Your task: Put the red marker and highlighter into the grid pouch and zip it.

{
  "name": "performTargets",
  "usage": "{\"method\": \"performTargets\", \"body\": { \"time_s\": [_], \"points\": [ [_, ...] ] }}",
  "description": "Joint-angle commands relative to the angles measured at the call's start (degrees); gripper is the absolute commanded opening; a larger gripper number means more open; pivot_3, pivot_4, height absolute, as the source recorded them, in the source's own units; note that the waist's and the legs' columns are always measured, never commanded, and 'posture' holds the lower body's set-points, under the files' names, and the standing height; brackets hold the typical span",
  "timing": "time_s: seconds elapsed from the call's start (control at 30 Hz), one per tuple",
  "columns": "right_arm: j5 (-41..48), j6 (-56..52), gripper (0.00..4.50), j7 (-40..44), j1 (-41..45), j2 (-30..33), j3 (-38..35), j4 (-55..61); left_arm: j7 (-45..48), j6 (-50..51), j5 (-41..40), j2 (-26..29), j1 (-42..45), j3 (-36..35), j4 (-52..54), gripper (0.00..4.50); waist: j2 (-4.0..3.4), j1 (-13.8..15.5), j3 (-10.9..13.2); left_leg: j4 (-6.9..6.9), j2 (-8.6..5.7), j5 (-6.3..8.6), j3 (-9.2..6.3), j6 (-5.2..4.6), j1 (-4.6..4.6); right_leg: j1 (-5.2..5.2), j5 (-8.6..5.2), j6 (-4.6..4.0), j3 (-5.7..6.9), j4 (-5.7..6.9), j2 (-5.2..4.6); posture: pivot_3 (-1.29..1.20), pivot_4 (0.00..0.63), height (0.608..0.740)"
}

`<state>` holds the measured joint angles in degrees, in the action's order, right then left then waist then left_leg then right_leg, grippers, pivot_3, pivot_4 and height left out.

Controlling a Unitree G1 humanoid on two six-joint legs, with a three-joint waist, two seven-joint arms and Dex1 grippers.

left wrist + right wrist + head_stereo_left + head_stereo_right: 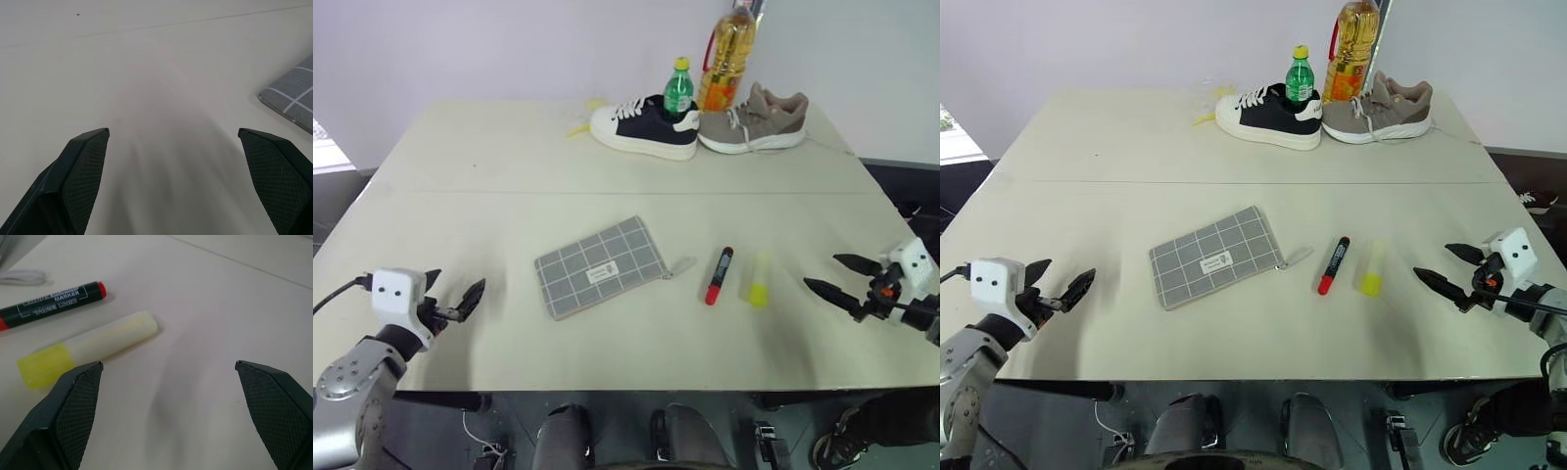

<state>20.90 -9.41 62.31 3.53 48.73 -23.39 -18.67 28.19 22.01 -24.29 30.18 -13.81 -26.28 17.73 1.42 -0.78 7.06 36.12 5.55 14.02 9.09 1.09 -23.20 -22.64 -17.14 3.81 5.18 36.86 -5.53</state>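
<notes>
The grid pouch (600, 266) lies flat near the middle of the table, its white zipper pull (682, 264) pointing toward the red marker (719, 275). Just right of the marker lies the yellow highlighter (760, 280), roughly parallel to it. My right gripper (820, 271) hovers open to the right of the highlighter, apart from it, fingers aimed left. In the right wrist view the highlighter (93, 347) and marker (49, 303) lie ahead of the open fingers (73, 401). My left gripper (458, 286) stands open, left of the pouch, holding nothing. A pouch corner (293, 95) appears in the left wrist view.
At the table's far edge stand a black-and-white shoe (641, 127), a tan shoe (754, 122), a green bottle (678, 90) and a large oil bottle (728, 54). A small yellow scrap (578, 125) lies left of the shoes.
</notes>
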Motion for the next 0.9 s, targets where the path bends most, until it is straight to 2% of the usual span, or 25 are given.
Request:
{"method": "performTargets", "body": {
  "time_s": [0.03,0.27,0.37,0.5,0.73,0.83,0.9],
  "points": [
    [0.33,1.03,4.50,0.41,1.16,1.14,-0.27,0.46,0.52,0.11,-0.53,0.92,-0.42,-1.04,2.40,4.45,-0.01,0.00,0.00,0.00,0.00,0.00,0.00,0.00,0.00,0.00,0.00,0.00,0.00,0.00,-0.01,0.00,0.150,0.705],
    [-0.16,0.87,4.50,-0.71,2.36,0.49,1.55,1.12,-0.36,1.15,-2.46,0.14,0.42,-2.04,3.47,4.45,-0.01,0.01,0.01,0.00,0.00,0.00,0.00,0.00,0.00,0.00,0.00,0.00,0.00,0.00,-0.01,0.00,0.150,0.705],
    [-2.38,-1.73,4.50,-3.59,4.69,0.59,4.75,2.37,-0.64,1.00,-1.87,0.35,0.03,-1.71,3.44,4.45,-0.03,-0.19,0.00,0.00,0.00,0.00,0.00,0.00,0.00,0.03,0.00,0.00,0.00,0.01,-0.01,0.00,0.150,0.705],
    [0.23,-6.31,4.50,-7.90,10.24,-3.01,6.01,7.86,-1.53,-0.68,-0.68,-0.51,-0.45,-1.30,3.49,4.45,-0.10,-0.37,0.04,0.00,0.03,0.00,0.00,0.01,0.01,-0.01,0.01,0.01,-0.01,0.08,0.00,0.00,0.150,0.705],
    [1.34,-14.45,4.50,-14.30,18.26,-12.69,15.21,21.02,-2.18,-4.65,3.85,-1.57,1.25,3.38,3.29,4.45,-0.10,0.05,0.04,0.01,0.03,0.00,-0.01,0.01,-0.02,-0.15,0.03,0.06,0.00,0.09,-0.01,0.00,0.150,0.705],
    [0.01,-18.16,3.61,-16.75,21.35,-16.86,20.82,22.88,-1.85,-6.88,6.11,-1.26,1.24,5.25,3.36,4.50,-0.10,0.08,0.04,0.02,-0.01,0.00,0.00,0.01,-0.09,-0.24,0.04,0.06,0.00,0.09,-0.04,0.00,0.150,0.705],
    [-2.00,-19.03,2.58,-17.81,22.30,-18.70,24.88,23.31,-1.84,-7.77,7.28,-0.99,0.98,5.76,3.19,4.50,-0.08,-0.02,0.02,0.02,-0.02,0.00,0.01,0.00,-0.12,-0.31,0.04,0.06,0.00,0.10,-0.05,0.00,0.150,0.705]
  ]
}}
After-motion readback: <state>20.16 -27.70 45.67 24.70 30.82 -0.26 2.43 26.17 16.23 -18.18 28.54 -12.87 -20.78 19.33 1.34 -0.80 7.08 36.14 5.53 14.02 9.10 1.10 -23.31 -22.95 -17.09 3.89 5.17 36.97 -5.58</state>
